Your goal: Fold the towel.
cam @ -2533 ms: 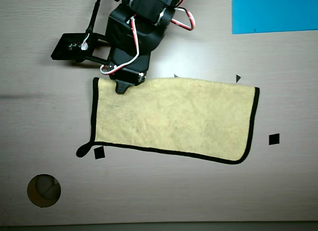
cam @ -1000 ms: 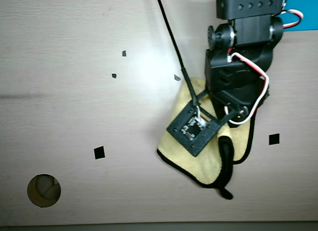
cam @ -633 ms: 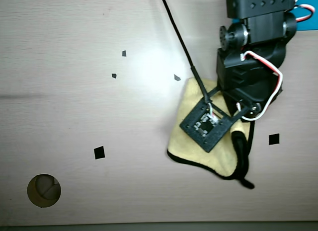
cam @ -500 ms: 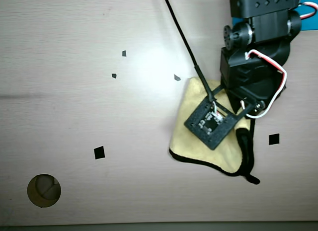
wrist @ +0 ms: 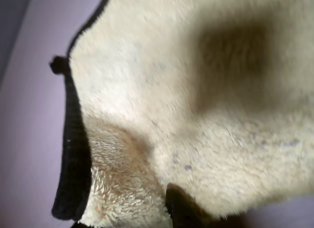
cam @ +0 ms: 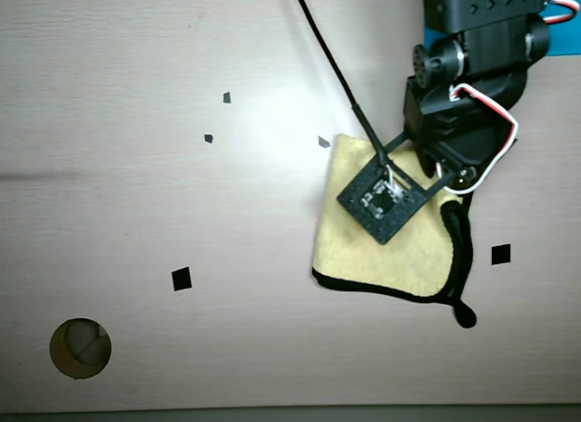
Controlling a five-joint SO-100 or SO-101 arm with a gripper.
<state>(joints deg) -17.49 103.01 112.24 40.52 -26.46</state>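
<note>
The pale yellow fuzzy towel (wrist: 196, 115) fills the wrist view, very close to the camera. Its black edge trim (wrist: 73, 154) runs down the left, with the small black loop (wrist: 59, 65) above it. One dark fingertip of my gripper (wrist: 180, 209) pokes in at the bottom, and the cloth bunches and creases around it. In the overhead view the towel (cam: 363, 250) lies right of centre, with black trim along its near and right edges and the loop (cam: 464, 315) at its near right corner. My arm (cam: 467, 104) hangs over the towel's far right part and hides the jaws.
The table (cam: 136, 195) is pale wood with small black square marks (cam: 182, 279) and a round hole (cam: 80, 348) at the near left. A black cable (cam: 331, 73) runs from the far edge to the wrist camera board (cam: 386, 201).
</note>
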